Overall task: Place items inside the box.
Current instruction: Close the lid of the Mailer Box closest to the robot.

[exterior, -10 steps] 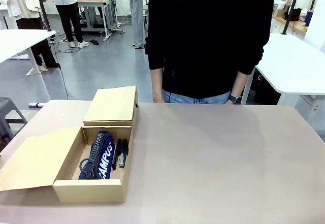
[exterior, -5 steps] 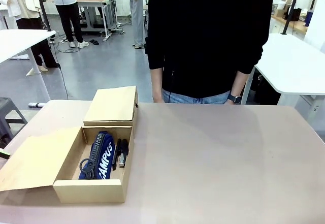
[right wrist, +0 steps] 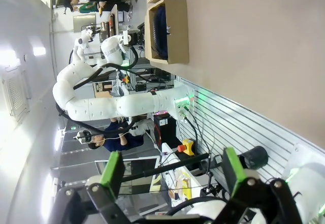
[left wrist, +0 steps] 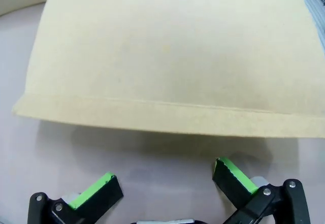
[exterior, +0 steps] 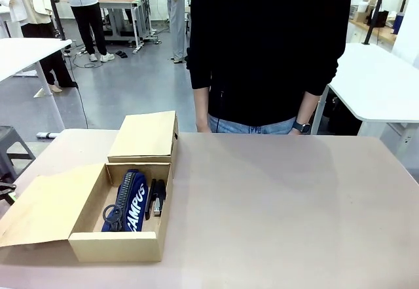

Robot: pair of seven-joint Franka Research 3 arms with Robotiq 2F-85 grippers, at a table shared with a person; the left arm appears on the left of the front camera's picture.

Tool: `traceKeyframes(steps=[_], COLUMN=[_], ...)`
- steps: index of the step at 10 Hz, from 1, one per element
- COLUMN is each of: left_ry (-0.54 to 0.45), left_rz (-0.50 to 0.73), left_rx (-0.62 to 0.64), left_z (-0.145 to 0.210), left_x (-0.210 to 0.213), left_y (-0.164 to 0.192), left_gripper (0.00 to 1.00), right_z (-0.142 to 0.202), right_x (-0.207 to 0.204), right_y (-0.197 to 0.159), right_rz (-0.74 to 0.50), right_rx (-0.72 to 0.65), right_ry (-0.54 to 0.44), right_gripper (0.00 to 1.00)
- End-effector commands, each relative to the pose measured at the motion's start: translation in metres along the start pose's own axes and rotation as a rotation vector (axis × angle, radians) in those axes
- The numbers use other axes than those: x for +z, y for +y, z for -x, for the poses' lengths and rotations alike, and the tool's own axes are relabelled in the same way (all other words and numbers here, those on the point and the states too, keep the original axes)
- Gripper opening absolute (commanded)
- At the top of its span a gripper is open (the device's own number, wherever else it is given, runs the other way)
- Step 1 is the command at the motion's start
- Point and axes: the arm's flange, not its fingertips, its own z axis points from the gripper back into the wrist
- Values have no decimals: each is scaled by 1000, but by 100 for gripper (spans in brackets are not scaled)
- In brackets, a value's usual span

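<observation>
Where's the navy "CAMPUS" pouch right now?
Front view: the navy "CAMPUS" pouch lies inside the open nearer one of the two tan cardboard boxes at the table's left, with a black stapler beside it on its right.

two tan cardboard boxes (exterior: 124,236) near table's left edge. far one closed; near one open. navy "campus" pouch (exterior: 131,200) and black stapler (exterior: 157,197) inside.

Even, bright overhead light fills the front view, sharp throughout, with the person (exterior: 272,50) casting a faint shadow on the counter (exterior: 294,204) toward 6 o'clock. In the left wrist view the flap (left wrist: 172,56) bows from wide-angle distortion, soft shadow beneath. White wall glare at 9 o'clock in the right wrist view
</observation>
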Motion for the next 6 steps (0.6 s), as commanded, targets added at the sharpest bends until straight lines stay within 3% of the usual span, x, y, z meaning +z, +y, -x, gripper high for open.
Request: traceKeyframes(steps=[1, 6], left_ry=[-72, -406], left_rz=[27, 124], left_rx=[-57, -133], left_z=[8, -33], left_x=[-19, -15], left_y=[-9, -28], left_gripper=[100, 100], right_z=[1, 1], right_x=[2, 2], right_y=[1, 1], right_rz=[-8, -8], right_rx=[17, 17], right_ry=[3, 3], right_gripper=[100, 100])
